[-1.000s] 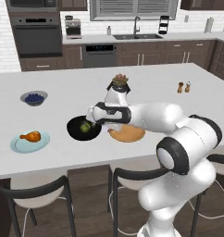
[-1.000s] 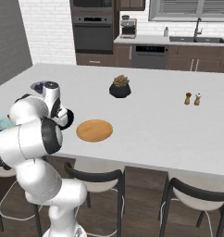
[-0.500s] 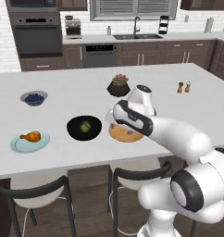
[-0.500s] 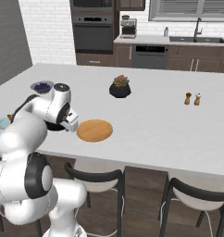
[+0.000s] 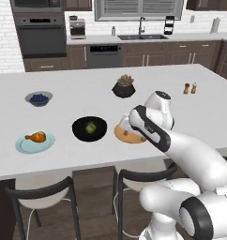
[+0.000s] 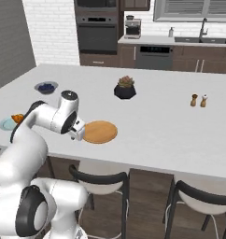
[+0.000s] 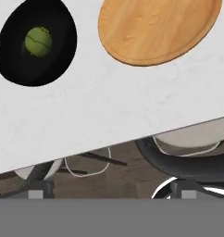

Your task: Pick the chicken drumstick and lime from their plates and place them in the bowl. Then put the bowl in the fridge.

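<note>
The glossy black bowl [image 5: 89, 129] stands mid-counter with the lime [image 5: 90, 127] lying inside it; the hand view shows the bowl [image 7: 21, 65] and lime [image 7: 38, 41] at its upper left. To the bowl's left, the chicken drumstick [image 5: 35, 137] rests on the pale blue plate [image 5: 28, 146]. The wooden plate [image 7: 155, 28] is bare. My gripper [image 6: 79, 133] hangs over the counter's front edge between bowl and wooden plate, open and holding nothing. A tall grey surface [image 6: 7, 42] stands far left; I cannot tell if it is the fridge.
A black succulent pot [image 5: 124, 87], a grey bowl of blueberries [image 5: 38, 98] and two small shakers [image 5: 190, 88] sit further back on the counter. Black stools [image 7: 188, 162] stand under the front edge.
The arm has swung right from above the bowl to the wooden plate and the counter's front edge. The lime stays in the bowl.
</note>
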{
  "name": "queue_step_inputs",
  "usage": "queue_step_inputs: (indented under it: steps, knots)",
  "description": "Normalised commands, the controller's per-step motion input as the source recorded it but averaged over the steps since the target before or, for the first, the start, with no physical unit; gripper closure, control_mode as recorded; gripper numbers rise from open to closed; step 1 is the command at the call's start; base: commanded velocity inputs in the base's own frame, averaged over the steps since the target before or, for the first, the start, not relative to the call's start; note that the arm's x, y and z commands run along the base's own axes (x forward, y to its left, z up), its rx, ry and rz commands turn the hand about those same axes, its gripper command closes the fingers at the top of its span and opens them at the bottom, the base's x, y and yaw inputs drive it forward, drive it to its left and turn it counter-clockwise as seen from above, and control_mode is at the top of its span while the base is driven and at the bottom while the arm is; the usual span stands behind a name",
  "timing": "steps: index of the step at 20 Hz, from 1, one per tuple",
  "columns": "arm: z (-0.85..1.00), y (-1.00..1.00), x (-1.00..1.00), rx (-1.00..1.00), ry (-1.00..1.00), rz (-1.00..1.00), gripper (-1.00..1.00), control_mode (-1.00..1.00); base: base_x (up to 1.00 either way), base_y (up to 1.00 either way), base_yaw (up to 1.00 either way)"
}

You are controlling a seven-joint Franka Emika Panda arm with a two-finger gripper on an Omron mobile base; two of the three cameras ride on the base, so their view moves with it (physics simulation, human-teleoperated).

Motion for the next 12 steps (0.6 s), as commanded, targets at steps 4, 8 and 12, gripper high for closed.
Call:
queue_step_inputs:
  steps: [4, 8, 12]
  knots:
    - [0.0, 0.0, 0.0, 0.0, 0.0, 0.0, -1.0, 1.0, -0.06, 1.0, 0.01]
    - [0.0, 0.0, 0.0, 0.0, 0.0, 0.0, -1.0, 1.0, -0.16, 1.0, 0.0]
    - [0.0, 0.0, 0.0, 0.0, 0.0, 0.0, -1.0, 1.0, 0.02, 1.0, 0.0]
